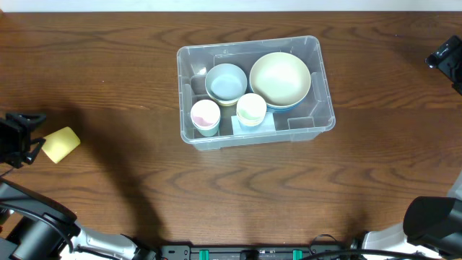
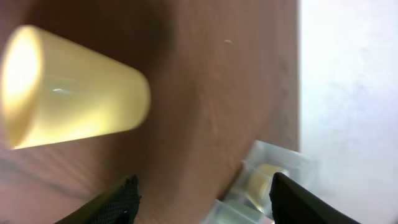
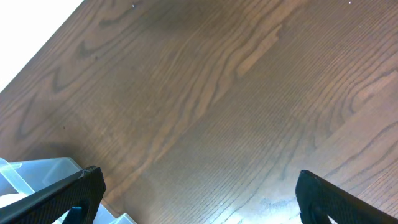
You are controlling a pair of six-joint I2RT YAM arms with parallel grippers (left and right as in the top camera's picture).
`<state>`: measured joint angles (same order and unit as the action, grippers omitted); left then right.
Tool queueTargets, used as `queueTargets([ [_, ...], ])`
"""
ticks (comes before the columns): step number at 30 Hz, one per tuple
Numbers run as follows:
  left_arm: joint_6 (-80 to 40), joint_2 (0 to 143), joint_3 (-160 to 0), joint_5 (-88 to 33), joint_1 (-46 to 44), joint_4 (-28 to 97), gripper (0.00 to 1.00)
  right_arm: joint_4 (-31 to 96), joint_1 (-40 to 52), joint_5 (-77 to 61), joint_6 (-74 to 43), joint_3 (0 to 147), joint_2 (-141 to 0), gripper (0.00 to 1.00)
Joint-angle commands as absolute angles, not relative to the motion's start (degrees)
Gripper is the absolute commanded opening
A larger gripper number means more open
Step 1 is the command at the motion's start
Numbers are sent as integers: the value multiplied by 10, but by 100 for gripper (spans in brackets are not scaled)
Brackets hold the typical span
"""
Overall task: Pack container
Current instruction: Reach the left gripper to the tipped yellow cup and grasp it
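Observation:
The clear plastic container stands at the table's middle back. It holds a grey-blue bowl, a large cream bowl, a pink cup and a pale green cup. A yellow cup lies on its side on the table at the far left. My left gripper is open right beside it, not holding it. In the left wrist view the yellow cup lies ahead of the open fingers, with the container far off. My right gripper is open and empty at the far right back.
The right wrist view shows bare brown wood between the open fingers and a corner of the container at the lower left. The table's back edge runs close behind the container.

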<state>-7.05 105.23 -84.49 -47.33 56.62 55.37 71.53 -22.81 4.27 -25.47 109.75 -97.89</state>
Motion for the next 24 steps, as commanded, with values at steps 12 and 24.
queueTargets([
  [12, -134, 1048, -775, -379, 613, 489, 68, 716, -229, 43, -263, 1097, -982, 99],
  [24, -126, 1075, -752, -379, 613, 422, 68, 716, -229, 43, -263, 1097, -982, 99],
])
